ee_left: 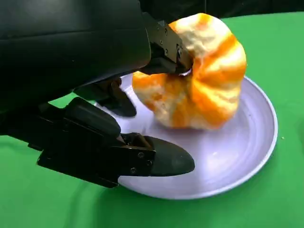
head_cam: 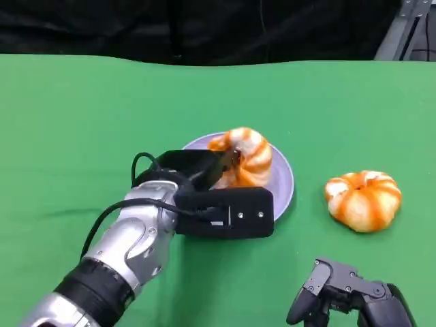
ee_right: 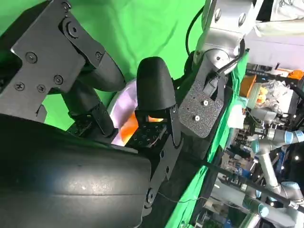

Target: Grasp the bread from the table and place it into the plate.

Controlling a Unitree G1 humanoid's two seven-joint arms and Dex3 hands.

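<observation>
While one finger of the open left hand [head_cam: 219, 187] catches one bread [head_cam: 244, 158], a puffy orange-and-cream striped ring, that piece sits tilted on the plate [head_cam: 285, 178], lower edge touching it. Plate is smooth, round, pale lavender, mid-bench on green cloth. Second bread [head_cam: 363, 199] of the same kind lies flat on the bench towards its right edge. Right hand [head_cam: 344, 293], near edge, holds nothing, fingers apart.
</observation>
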